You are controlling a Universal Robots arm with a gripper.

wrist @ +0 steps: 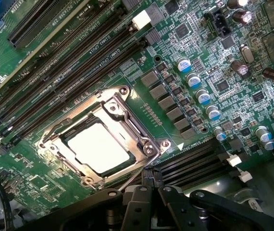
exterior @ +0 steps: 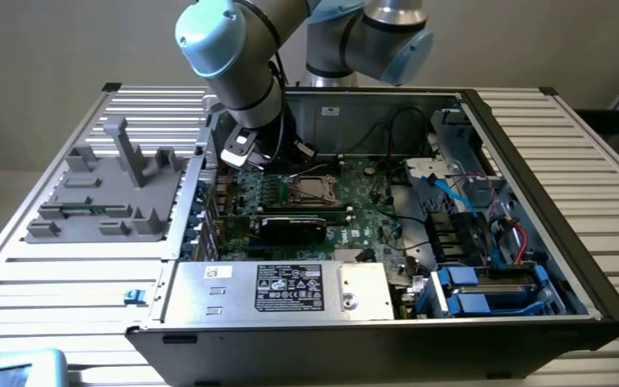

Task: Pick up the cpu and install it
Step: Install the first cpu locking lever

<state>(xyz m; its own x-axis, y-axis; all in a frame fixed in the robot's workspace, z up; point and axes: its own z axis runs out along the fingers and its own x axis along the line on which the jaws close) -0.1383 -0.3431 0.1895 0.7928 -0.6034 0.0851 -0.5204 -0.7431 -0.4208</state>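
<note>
So the cpu (wrist: 98, 147) is sitting flat inside the metal socket frame (wrist: 115, 103) on the green motherboard (wrist: 137, 67). The claw (wrist: 150, 186) is hanging just beside that socket frame, its fingers pressed together and pinching nothing.

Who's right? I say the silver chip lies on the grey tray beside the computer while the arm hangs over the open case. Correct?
Not quite. The silver chip lies in the metal socket on the green board, not on the grey tray, as the wrist view shows. The arm does hang over the open case.
</note>
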